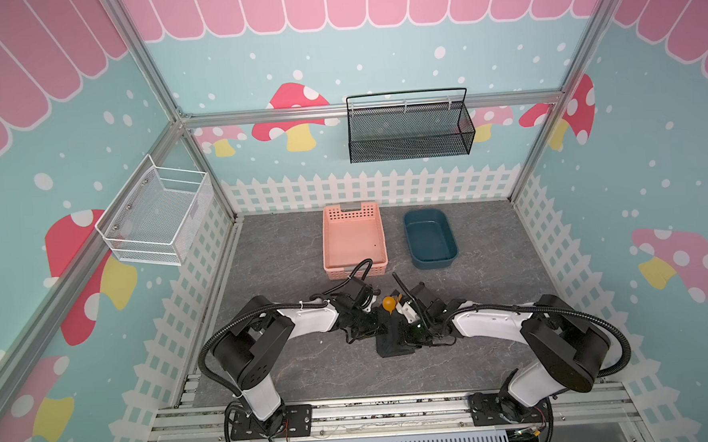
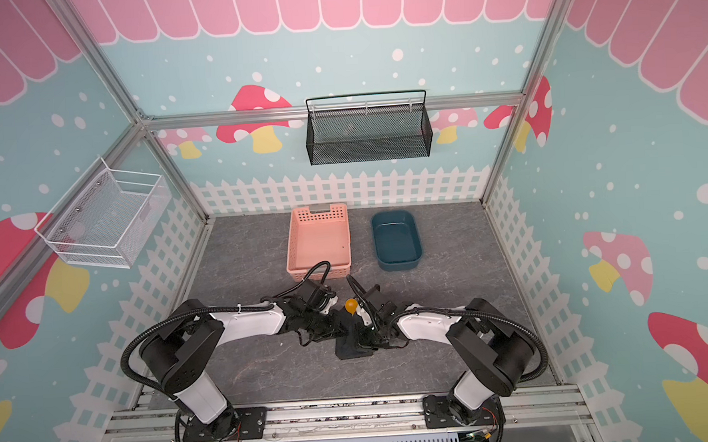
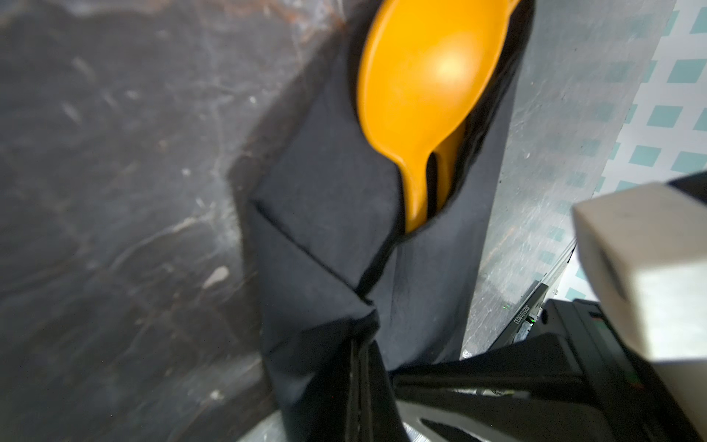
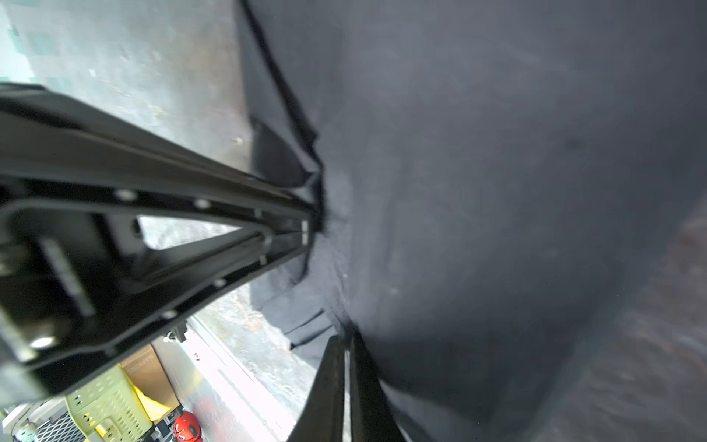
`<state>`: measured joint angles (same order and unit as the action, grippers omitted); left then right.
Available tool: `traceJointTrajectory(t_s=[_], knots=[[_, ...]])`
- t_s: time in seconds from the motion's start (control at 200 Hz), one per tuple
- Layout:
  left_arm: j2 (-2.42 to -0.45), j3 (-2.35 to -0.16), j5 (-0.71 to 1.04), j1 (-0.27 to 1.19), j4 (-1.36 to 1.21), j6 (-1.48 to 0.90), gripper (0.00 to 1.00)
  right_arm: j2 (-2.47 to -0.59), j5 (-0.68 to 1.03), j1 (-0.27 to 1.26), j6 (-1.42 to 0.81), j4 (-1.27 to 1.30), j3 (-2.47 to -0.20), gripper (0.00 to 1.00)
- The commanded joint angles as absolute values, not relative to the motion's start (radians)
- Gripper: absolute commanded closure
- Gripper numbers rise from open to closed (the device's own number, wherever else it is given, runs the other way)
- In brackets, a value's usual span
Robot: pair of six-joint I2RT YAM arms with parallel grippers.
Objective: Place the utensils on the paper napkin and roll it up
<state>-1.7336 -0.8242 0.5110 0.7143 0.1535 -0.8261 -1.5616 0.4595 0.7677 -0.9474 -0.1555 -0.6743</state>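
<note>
The black paper napkin [image 1: 393,345] lies folded around the utensils near the table's middle front. An orange-yellow spoon [image 1: 388,303] sticks its bowl out of the far end, with fork tines [image 1: 397,298] beside it. In the left wrist view the spoon [image 3: 428,76] rests in the napkin [image 3: 325,214] fold, a second orange handle [image 3: 450,160] behind it. My left gripper [image 3: 361,346] is shut on a bunched napkin edge. My right gripper [image 4: 346,340] is shut on the napkin [image 4: 497,191] from the opposite side, and there the left gripper [image 4: 308,225] pinches a fold. The knife is hidden.
A pink basket [image 1: 333,248] and a dark blue tub [image 1: 453,246] stand just beyond the grippers. A black mesh basket [image 1: 410,144] hangs on the back wall and a white wire basket [image 1: 157,224] on the left wall. Both arms meet over the napkin.
</note>
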Motion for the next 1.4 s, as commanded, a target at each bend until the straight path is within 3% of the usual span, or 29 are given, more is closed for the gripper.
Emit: traceJointTrajectory(t_s=[0.0,0.38,0.801,1.396], knots=[[-1.731,-0.843,0.477,0.718,0.211,-0.816,1.0,-1.583,0.43,0.778,-0.951,-0.157,-0.659,0.91],[-1.681,-0.926,0.528,0.727,0.229,-0.824,1.0,-1.594,0.433,0.778,-0.951,-0.145,-0.653,0.92],[-1.806,-1.016,0.578,0.75,0.198,-0.828,1.0,-1.568,0.43,0.777,-0.961,-0.138,-0.647,0.93],[-1.904,-0.997,0.583,0.752,0.193,-0.803,1.0,-1.383,0.394,0.778,-1.003,-0.218,-0.605,0.86]])
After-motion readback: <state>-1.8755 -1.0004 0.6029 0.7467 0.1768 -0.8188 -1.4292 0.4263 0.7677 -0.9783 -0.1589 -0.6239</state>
